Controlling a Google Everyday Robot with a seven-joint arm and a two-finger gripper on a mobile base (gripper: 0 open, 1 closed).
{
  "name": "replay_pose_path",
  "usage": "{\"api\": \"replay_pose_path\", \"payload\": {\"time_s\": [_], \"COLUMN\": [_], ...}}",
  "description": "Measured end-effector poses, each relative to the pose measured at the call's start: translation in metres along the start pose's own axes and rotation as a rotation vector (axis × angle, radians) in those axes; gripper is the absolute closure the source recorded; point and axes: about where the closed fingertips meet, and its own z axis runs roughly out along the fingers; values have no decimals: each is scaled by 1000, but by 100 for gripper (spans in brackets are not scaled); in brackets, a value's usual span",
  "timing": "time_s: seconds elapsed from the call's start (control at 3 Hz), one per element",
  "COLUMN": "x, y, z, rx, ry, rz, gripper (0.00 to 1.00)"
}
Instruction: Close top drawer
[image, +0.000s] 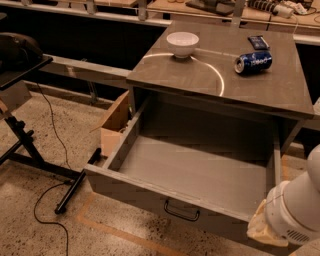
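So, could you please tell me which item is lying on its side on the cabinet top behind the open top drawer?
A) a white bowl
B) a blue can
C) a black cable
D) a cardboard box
B: the blue can lies on its side on the cabinet top, right of the white bowl, which stands upright; the hand sits low at the front right corner of the open top drawer.

My gripper is partly in view. It shows with my white arm (295, 212), at the lower right corner, cut by the edge. It hides the right end of the top drawer (200, 170) front. The cardboard box (115, 122) is half hidden behind the drawer's left wall. On the desk (270, 90), the blue can (253, 62) has lettering too blurred to read — the small dark thing (257, 41) behind it I cannot name.
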Motion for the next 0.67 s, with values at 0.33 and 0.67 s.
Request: {"api": "replay_pose_path", "payload": {"time_s": [0.33, 0.67], "x": [-1, -5], "y": [11, 6], "z": [12, 24], "rx": [21, 82], "ry": [-13, -50], "rz": [-13, -15], "gripper": [100, 100]}}
